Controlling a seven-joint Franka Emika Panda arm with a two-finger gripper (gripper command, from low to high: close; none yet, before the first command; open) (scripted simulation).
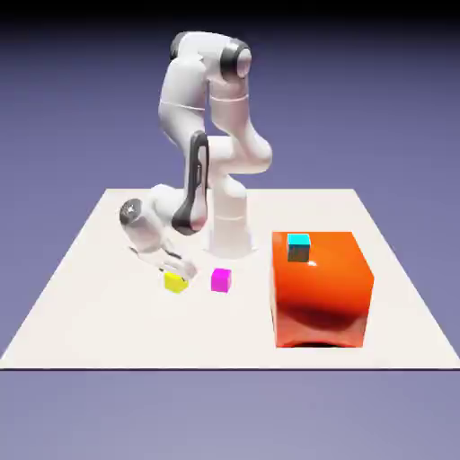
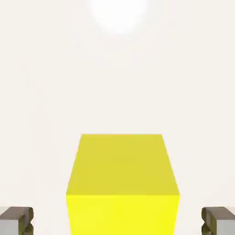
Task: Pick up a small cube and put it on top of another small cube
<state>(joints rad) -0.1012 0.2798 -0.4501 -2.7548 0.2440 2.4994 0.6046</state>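
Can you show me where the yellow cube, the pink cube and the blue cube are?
Yellow cube [image 2: 122, 165]: hand view, its darker face.
Pink cube [image 1: 220, 281]: exterior view, its front.
Blue cube [image 1: 298, 241]: exterior view, its bright top.

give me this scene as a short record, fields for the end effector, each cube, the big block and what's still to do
end effector: open, fingertips apart on either side of the yellow cube
yellow cube: on the table between the fingertips, not gripped
magenta cube: on the table, just to the exterior view's right of the yellow one
cyan cube: on the orange-red block, near its exterior-view left side
orange-red block: large, standing on the table
still to do: grip, lift and stack
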